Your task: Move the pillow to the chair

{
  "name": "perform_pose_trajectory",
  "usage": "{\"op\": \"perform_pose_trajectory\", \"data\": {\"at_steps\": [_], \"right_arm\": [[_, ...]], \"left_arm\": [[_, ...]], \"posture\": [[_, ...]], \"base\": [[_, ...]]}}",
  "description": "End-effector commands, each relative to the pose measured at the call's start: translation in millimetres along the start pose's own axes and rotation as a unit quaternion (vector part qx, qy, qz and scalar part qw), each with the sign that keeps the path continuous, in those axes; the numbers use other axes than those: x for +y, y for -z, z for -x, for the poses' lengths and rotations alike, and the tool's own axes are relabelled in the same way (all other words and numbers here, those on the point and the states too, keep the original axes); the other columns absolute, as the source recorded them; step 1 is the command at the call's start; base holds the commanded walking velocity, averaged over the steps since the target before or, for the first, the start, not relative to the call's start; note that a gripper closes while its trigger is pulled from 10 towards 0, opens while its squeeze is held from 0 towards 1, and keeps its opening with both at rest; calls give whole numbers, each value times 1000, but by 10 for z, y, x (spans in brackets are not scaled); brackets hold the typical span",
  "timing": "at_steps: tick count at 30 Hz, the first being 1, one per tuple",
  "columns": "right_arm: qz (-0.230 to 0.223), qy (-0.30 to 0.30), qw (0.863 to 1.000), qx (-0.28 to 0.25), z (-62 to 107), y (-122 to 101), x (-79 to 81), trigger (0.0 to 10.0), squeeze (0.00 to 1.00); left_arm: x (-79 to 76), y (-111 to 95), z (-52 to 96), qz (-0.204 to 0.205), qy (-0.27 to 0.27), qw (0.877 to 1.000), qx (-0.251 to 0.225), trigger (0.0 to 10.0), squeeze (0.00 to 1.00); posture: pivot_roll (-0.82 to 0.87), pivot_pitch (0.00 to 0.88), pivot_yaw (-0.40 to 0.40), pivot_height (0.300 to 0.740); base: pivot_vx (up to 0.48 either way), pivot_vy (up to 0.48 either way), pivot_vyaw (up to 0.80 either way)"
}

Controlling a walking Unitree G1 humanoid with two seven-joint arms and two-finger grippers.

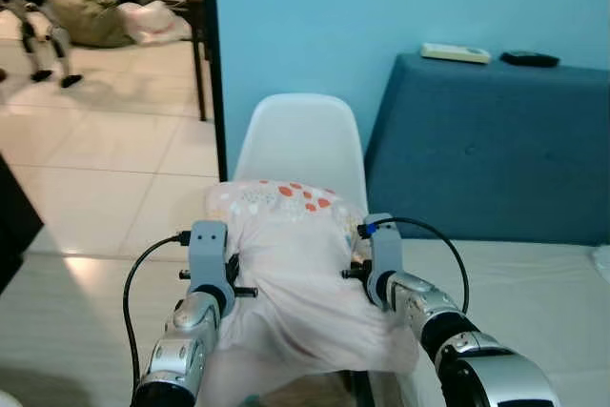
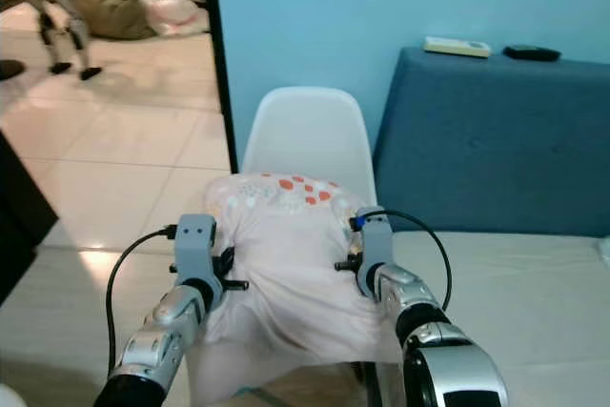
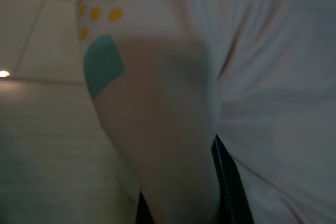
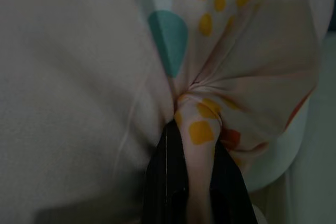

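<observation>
The pillow (image 1: 295, 274) runs lengthwise toward the chair (image 1: 303, 140), pinched by left gripper (image 3: 181, 182) and right gripper (image 4: 195, 177); its near end is cut off.

Both silver arms reach forward, side by side and roughly level, bent at the elbow, with a black cable looping from each wrist. The left gripper (image 1: 232, 285) is closed on the pale pink spotted fabric pillow (image 1: 291, 274), its black fingers (image 3: 228, 182) pressed into a fold at the pillow's left flank. The right gripper (image 1: 355, 269) is clamped on the opposite flank, a bunched pinch of cloth squeezed between its two black fingers (image 4: 168, 177).
</observation>
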State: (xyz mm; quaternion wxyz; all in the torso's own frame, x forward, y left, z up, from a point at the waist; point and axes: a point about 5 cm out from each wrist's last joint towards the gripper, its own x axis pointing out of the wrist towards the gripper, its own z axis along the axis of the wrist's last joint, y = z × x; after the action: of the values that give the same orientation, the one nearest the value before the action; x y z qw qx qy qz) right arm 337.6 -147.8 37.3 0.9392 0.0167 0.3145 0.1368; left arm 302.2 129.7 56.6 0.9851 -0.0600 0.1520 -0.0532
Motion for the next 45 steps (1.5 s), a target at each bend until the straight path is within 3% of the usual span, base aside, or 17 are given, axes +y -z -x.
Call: {"op": "perform_pose_trajectory", "data": {"at_steps": [1,7,12,16,21,25,26,34,40,44,45], "right_arm": [[9,2,1000,8,4,19,-13,10000,0],[72,67,992,76,33,211,-122,10000,0],[77,91,991,56,39,166,-162,10000,0],[109,113,986,56,53,155,-210,10000,0],[182,183,965,51,97,146,-335,10000,0],[171,198,965,30,99,137,-336,10000,8],[169,203,964,22,100,122,-336,10000,1000],[159,218,963,2,106,97,-344,10000,1000],[156,231,960,5,125,141,-383,10000,1000],[119,186,975,-29,85,65,-280,10000,1000],[99,150,983,-43,55,30,-194,10000,1000]], "left_arm": [[-44,44,-16,-11,4,1000,17,10000,0],[-131,264,-2,3,24,997,68,10000,0],[-215,394,7,58,34,993,95,10000,0],[-247,462,3,84,32,989,115,10000,0],[-270,539,-15,126,22,982,136,10000,0],[-296,554,-44,142,16,981,135,10000,0],[-298,551,-49,141,15,981,133,10000,1000],[-298,494,-92,127,16,984,122,10000,1000],[-215,532,-87,91,11,987,133,10000,1000],[-160,576,-66,82,6,987,138,10000,1000],[-161,589,-60,77,6,987,140,10000,1000]], "posture": [[109,2,-71,735],[110,11,-67,735],[105,16,-65,735],[103,24,-63,735],[106,40,-61,735],[104,48,-58,735],[104,49,-57,735],[100,52,-50,735],[104,53,-50,735],[105,56,-48,735],[104,57,-46,735]], "base": [[0,0,0],[0,0,0],[0,0,0],[0,0,0],[0,0,0],[0,0,0],[0,0,0],[0,0,0],[0,0,0],[0,0,0],[0,0,0]]}}
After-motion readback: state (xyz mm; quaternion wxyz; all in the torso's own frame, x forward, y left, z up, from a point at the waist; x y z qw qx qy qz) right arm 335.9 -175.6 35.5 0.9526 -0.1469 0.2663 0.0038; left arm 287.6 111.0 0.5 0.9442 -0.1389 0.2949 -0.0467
